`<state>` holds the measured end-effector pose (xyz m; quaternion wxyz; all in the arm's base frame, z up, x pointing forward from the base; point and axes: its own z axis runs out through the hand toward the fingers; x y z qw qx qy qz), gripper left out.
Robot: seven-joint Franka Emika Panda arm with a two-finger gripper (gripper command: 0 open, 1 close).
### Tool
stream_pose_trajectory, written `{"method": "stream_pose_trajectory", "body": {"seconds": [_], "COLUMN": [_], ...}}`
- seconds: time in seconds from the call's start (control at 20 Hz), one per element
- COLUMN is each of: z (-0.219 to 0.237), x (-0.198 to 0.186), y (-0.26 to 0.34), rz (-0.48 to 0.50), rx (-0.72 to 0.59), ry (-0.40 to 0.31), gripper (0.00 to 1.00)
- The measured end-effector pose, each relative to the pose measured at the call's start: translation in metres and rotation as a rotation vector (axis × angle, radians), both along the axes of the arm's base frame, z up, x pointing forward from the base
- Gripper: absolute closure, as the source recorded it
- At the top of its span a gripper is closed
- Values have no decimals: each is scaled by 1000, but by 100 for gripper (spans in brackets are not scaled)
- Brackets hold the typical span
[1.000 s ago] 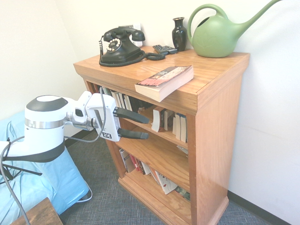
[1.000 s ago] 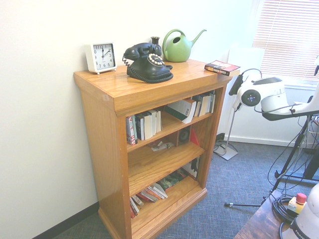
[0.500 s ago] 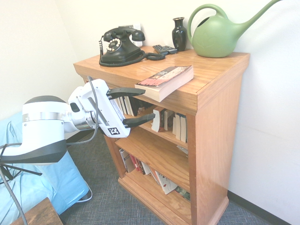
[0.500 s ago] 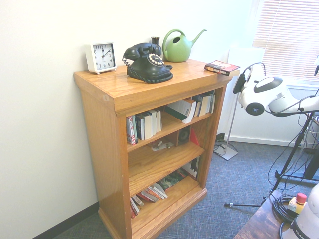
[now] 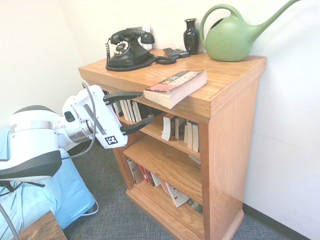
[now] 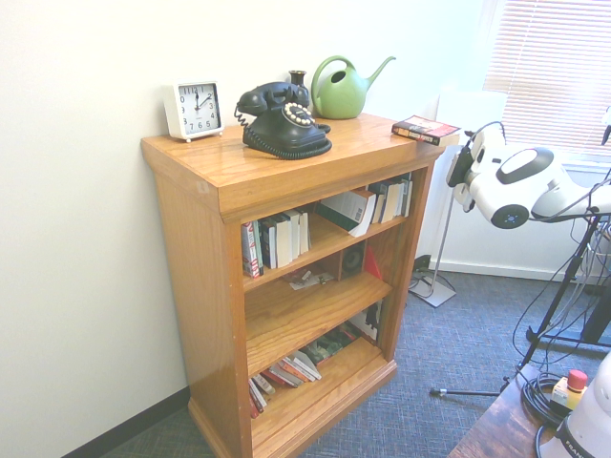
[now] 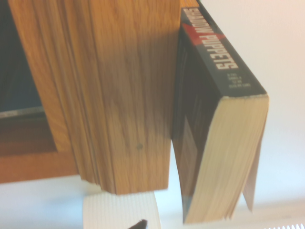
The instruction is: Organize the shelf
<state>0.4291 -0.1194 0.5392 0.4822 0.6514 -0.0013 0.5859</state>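
First exterior view: my jaws (image 5: pixel 131 110) spread wide, empty, tilted slightly up, just off orange-brown oak shelf (image 5: pixel 227 150) front, below overhanging paperback book (image 5: pixel 175 86).

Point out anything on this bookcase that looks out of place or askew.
The paperback lies flat on top of the bookcase, its corner jutting past the front edge, while the other books stand on the tiers. On the top tier, one book leans at a slant. A few books on the bottom tier have slumped over.

Oak shelf (image 5: pixel 227 107), top bearing black telephone (image 5: pixel 129 49), vase (image 5: pixel 191 35), green watering can (image 5: pixel 232 35), overhanging paperback (image 5: pixel 176 87), clock (image 6: pixel 193 109)
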Motion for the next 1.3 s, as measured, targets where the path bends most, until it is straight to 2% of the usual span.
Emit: {"method": "stream_pose_trajectory", "body": {"seconds": [0.35,0.6,0.65,0.9,1.3], "z": [30,35,35,32,32], "x": [8,30,35,48,49], "y": [2,1,2,2,0], "rz": [123,148,150,152,145], "rx": [26,28,25,20,19], "ry": [42,67,69,80,79], "gripper": [0,0,100,100,100]}}
